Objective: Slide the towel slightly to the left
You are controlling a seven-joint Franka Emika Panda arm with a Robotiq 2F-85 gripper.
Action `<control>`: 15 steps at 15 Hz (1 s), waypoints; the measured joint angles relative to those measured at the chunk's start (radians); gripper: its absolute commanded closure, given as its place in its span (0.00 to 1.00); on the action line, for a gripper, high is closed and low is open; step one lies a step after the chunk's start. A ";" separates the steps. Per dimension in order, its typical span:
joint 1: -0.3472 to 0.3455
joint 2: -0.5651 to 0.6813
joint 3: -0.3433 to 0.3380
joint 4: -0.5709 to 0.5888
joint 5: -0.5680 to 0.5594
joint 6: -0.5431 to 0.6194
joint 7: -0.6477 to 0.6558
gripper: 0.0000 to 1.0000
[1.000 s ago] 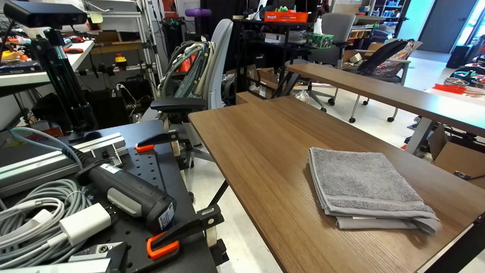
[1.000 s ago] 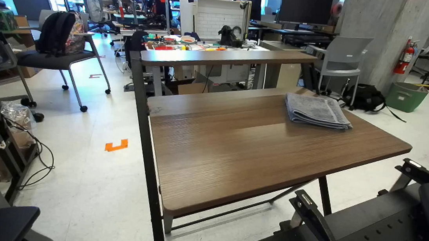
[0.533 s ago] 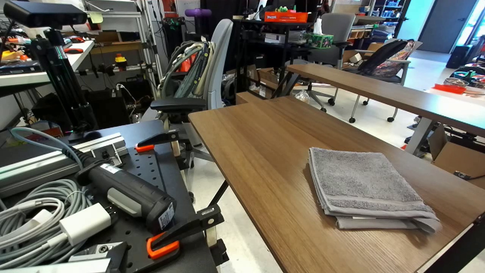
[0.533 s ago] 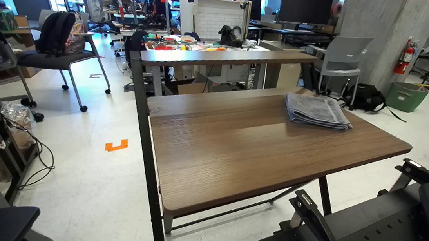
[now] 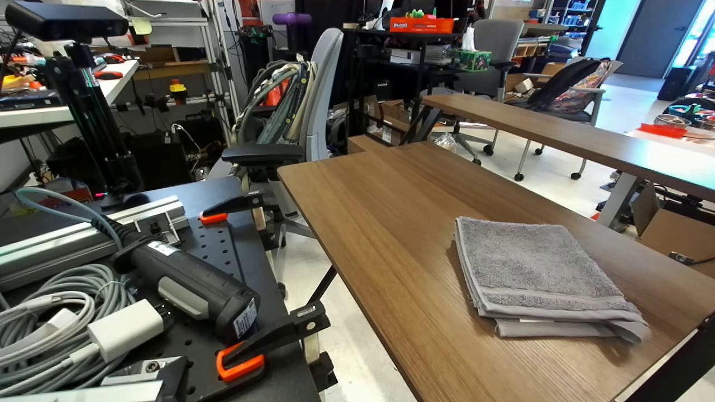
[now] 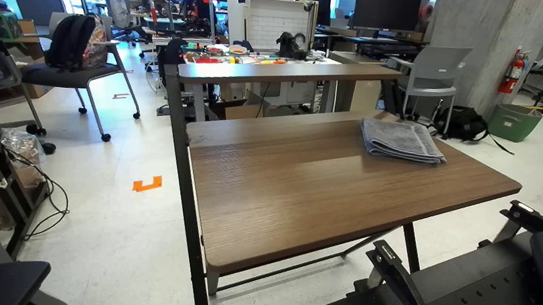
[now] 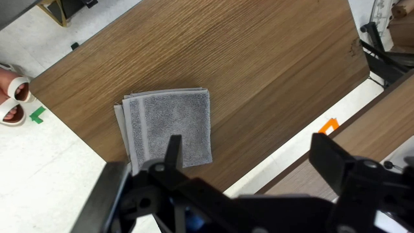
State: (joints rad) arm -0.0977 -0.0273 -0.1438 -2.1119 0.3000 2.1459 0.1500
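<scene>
A folded grey towel (image 5: 542,268) lies flat on the brown wooden table (image 5: 385,223). The towel also shows in an exterior view (image 6: 402,139), toward the table's far right part. In the wrist view the towel (image 7: 174,119) is left of centre, seen from above. My gripper (image 7: 246,135) is open with nothing between its fingers. It is well above the table. Its left finger overlaps the towel's lower part in the picture and hides some of it. The right finger is over the gap and the second table. The gripper does not show in either exterior view.
A second narrow wooden table (image 5: 558,137) stands behind the towel's table with a gap between. A black bench (image 5: 223,245) with clamps (image 5: 240,365), a black handheld tool (image 5: 190,285) and coiled cables stands beside it. A person's feet (image 7: 13,106) are near the table corner.
The towel, tables and bench have not moved. Only the distant person in the background has shifted slightly.
</scene>
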 measured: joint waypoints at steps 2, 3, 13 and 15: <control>0.000 0.002 0.000 0.006 0.000 -0.001 0.002 0.00; 0.000 0.002 0.000 0.008 0.000 -0.002 0.003 0.00; -0.045 0.050 -0.014 -0.011 -0.031 0.029 0.018 0.00; -0.052 0.090 -0.016 0.005 -0.048 0.033 0.033 0.00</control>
State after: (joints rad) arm -0.1495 0.0627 -0.1594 -2.1069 0.2517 2.1787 0.1835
